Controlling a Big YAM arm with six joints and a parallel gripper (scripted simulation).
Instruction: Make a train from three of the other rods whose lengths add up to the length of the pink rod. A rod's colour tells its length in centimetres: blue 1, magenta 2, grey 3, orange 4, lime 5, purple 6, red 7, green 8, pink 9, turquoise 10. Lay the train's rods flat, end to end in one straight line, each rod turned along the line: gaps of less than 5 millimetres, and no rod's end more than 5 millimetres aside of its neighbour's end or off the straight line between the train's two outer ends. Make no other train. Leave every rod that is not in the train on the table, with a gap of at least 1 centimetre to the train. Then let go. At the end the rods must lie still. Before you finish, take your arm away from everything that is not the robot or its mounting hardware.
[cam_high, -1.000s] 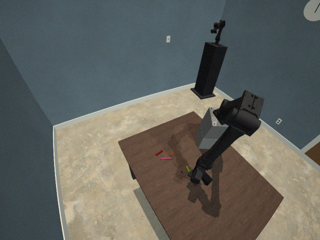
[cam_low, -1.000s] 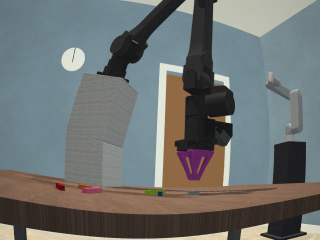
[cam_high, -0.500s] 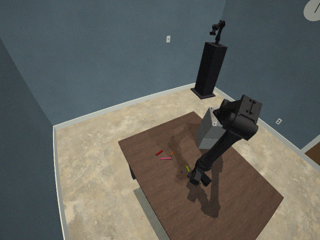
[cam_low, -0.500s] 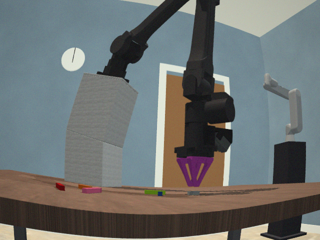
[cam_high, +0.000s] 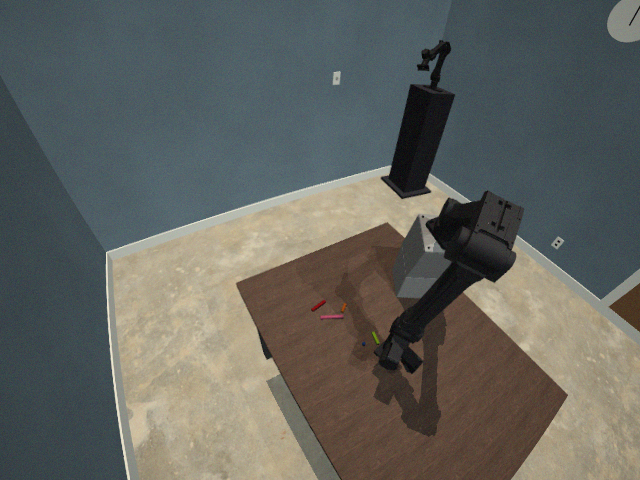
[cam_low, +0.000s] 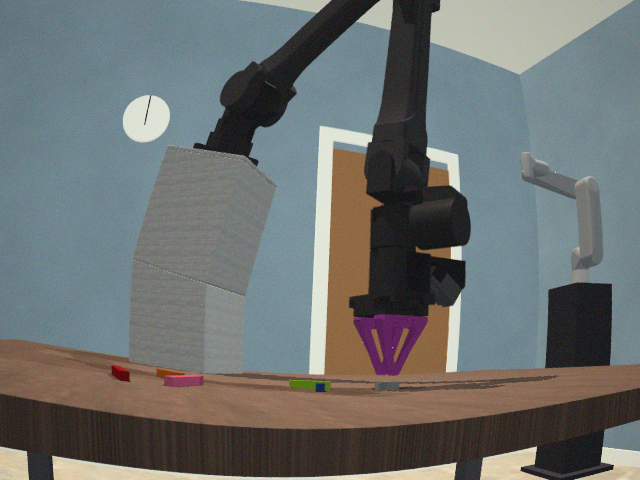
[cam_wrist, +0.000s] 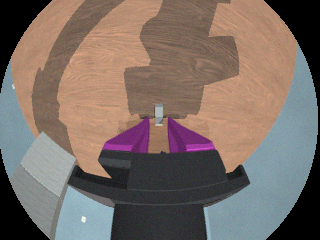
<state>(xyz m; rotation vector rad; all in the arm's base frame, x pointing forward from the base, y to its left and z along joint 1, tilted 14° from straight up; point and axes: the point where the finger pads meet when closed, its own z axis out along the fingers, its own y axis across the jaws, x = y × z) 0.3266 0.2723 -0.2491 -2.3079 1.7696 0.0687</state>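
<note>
The matte black arm (cam_low: 398, 129) has thick rounded joints, and its gripper (cam_low: 388, 370) carries purple triangular open-framed fingers (cam_low: 373, 345).

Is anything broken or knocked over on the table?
Nothing stands out. The red rod, orange rod, pink rod, lime rod, blue rod and grey rod all lie flat on the table, none broken. The gripper hangs just above the grey rod, holding nothing.
</note>
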